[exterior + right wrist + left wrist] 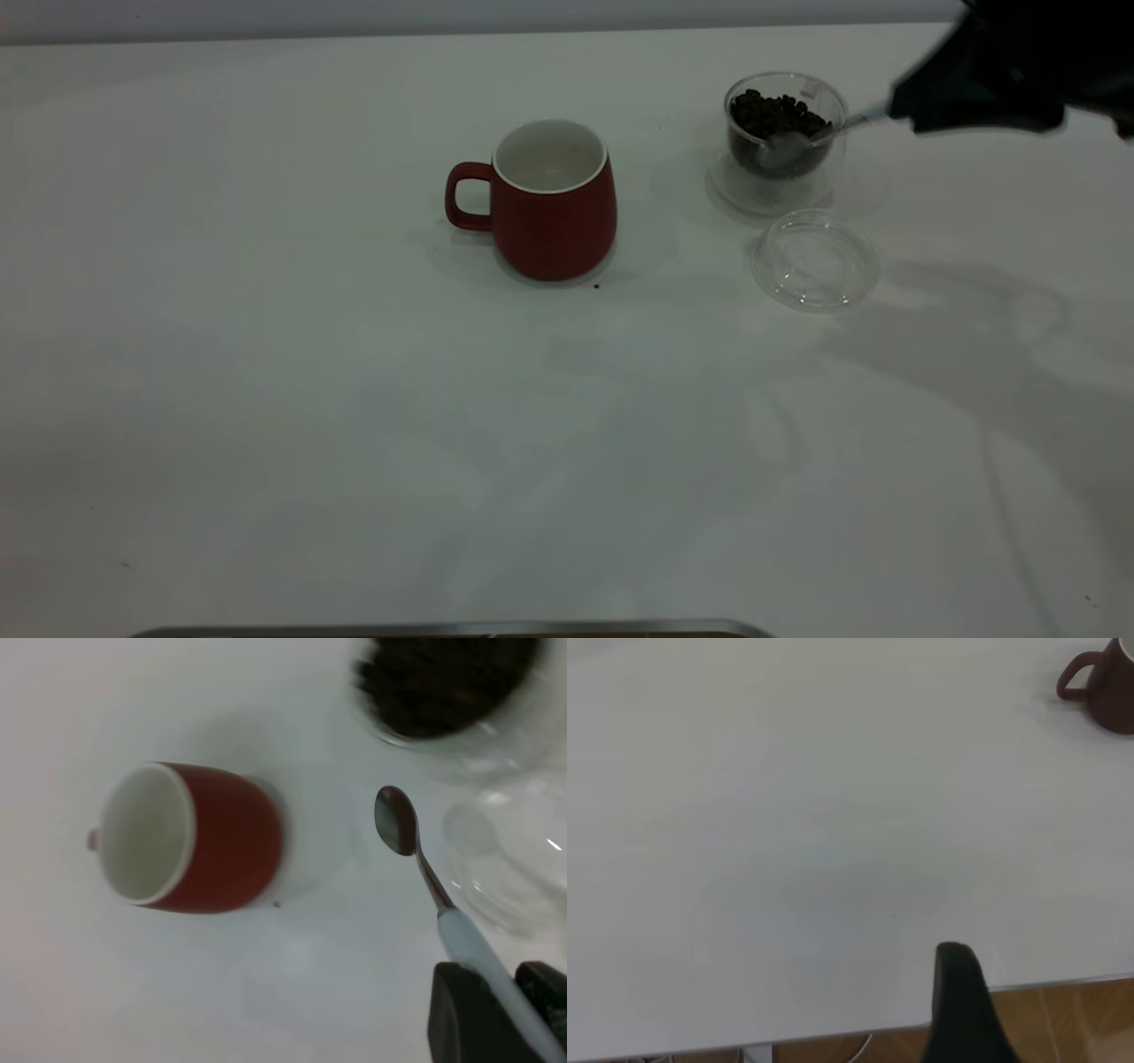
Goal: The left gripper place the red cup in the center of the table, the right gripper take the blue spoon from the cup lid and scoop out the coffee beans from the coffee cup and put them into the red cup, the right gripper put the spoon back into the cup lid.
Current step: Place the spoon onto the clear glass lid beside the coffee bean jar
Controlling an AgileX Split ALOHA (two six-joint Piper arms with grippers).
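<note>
Holding the small metal teaspoon with the pale blue handle point(802, 142) out over the short clear glass cup point(783, 133) heaped with dark roasted coffee beans point(777, 113): black right gripper point(895, 111), far right of the exterior view, clamped on the handle. Dark red ceramic mug point(551, 199), white inside and seemingly empty, upright mid-way across the plain white table point(354, 399); round clear lid point(815, 260) bare, just in front of the glass.

Left wrist view: only a black fingertip of the left gripper point(966, 1001) near the table edge, well apart from the mug; cannot tell its state.

Right wrist view: spoon bowl empty, between mug and glass. Best done by dipping shallow, then keeping the bowl level across to the mug mouth.
</note>
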